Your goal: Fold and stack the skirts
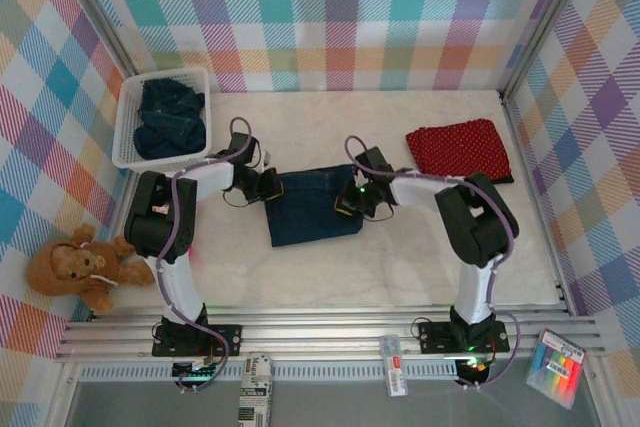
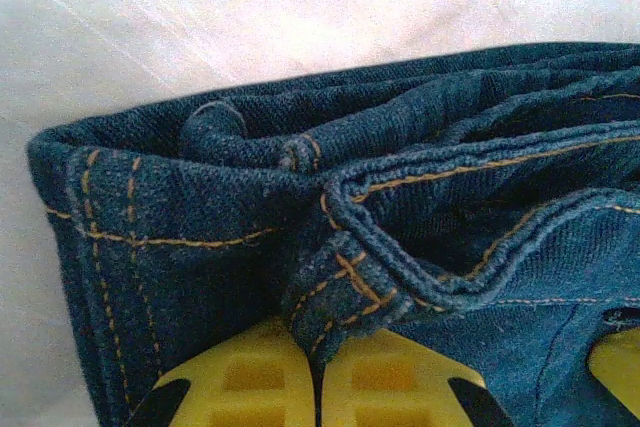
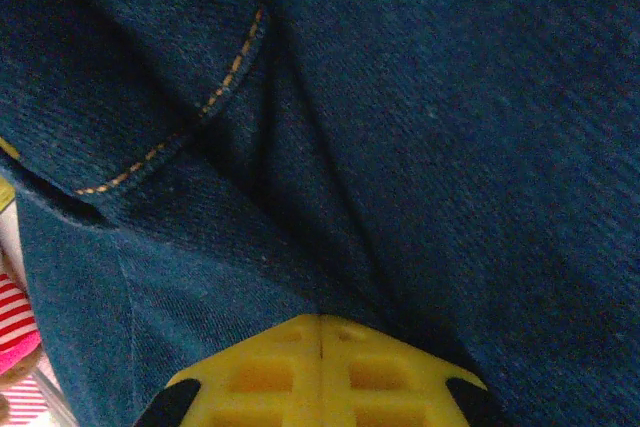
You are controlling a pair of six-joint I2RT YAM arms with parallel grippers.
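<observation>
At middle of table (image 1: 420, 257), denim skirt (image 1: 312, 209) lay folded between both arms. The left fingers (image 2: 332, 372) were pressed together, pinching waistband at belt loop. The right fingers (image 3: 330, 339) were likewise closed, nipping puckered cloth.

Risk: thick, stiff, layered twill might slip from shallow pinch; uneven pull might skew fold. Orange topstitching, bulky seams. The red dotted skirt (image 1: 458, 149) lay flat, far right.

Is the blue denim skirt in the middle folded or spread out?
Folded: the denim skirt is a compact rectangle, and the left wrist view shows layers stacked at its edge.
</observation>
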